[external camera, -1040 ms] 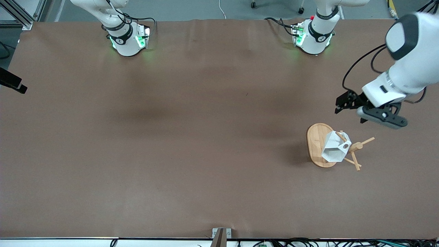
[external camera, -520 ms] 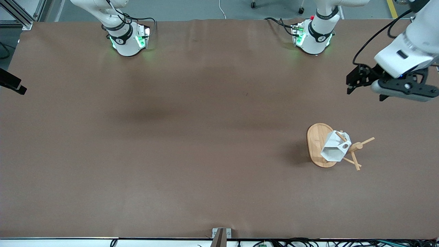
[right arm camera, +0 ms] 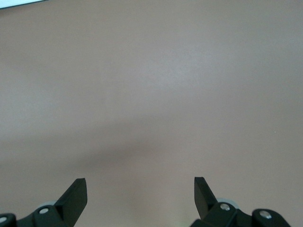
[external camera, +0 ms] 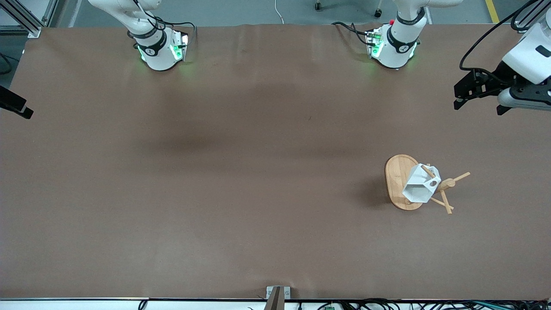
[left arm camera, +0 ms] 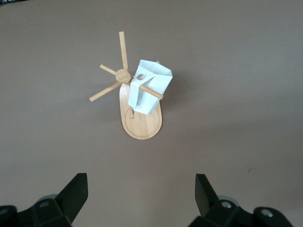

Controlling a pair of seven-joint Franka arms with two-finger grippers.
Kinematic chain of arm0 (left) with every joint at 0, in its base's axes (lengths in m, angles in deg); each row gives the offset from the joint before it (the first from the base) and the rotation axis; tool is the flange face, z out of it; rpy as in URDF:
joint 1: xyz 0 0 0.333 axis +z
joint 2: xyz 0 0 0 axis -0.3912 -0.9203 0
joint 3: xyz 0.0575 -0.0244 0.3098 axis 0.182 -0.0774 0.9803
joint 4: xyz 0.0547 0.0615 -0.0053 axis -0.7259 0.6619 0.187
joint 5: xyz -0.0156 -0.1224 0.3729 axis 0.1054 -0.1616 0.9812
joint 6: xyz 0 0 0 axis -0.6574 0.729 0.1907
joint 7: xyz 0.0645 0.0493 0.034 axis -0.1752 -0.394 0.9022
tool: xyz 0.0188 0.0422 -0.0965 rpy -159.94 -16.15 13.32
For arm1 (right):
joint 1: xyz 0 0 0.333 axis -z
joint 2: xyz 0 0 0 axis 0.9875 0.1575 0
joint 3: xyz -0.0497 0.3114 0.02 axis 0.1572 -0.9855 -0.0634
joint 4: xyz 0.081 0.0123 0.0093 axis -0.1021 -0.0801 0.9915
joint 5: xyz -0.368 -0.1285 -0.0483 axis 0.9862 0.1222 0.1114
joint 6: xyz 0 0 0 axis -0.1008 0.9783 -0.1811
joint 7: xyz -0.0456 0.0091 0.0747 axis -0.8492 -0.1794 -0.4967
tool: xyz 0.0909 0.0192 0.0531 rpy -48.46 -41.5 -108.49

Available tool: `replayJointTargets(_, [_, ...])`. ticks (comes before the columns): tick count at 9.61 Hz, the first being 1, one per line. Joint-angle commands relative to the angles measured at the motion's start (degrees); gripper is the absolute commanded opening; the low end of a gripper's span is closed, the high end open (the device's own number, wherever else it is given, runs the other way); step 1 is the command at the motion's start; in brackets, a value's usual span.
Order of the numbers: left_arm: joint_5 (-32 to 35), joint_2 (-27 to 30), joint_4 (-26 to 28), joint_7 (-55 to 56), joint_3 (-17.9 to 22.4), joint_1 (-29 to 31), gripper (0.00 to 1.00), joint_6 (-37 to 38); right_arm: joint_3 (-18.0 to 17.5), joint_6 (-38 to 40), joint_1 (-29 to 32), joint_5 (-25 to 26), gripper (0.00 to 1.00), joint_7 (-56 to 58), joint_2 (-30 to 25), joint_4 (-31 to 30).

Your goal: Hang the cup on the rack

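The white faceted cup (external camera: 418, 186) hangs tilted on a peg of the bamboo rack (external camera: 396, 181), which stands toward the left arm's end of the table. In the left wrist view the cup (left arm camera: 152, 86) rests against the rack's post above the oval base (left arm camera: 142, 126), with a peg across it. My left gripper (external camera: 478, 107) is open and empty, up in the air over the table's edge at the left arm's end, apart from the rack; its fingers (left arm camera: 75, 191) frame bare table. My right gripper (right arm camera: 140, 189) is open and empty over bare table; its tip shows at the left edge of the front view.
The brown table (external camera: 241, 181) carries nothing else. The two arm bases (external camera: 159, 47) stand along its edge farthest from the front camera. A small metal bracket (external camera: 277, 295) sits at the nearest edge.
My left gripper has pulled away from the rack, moving up and toward the table's edge at the left arm's end. The cup stays on the rack and has swung slightly.
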Motion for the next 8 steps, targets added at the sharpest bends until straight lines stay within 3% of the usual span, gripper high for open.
replayJointTargets(1, [-0.1,0.9,2.7,2.8,-3.0,3.1,1.00,0.5,-0.2,-0.3,0.4,-0.8,1.00,0.4,-0.5,-0.5])
replayJointTargets(3, [-0.2,2.9,6.6,3.8,-6.2,5.7,1.00,-2.4,-0.2,-0.3,0.5,-0.9,1.00,0.3,-0.5,-0.5])
replayJointTargets(8, [-0.2,3.3,7.0,2.5,-6.1,3.7,1.00,-2.3,-0.2,0.3,0.5,-0.8,1.00,0.3,-0.5,-0.7])
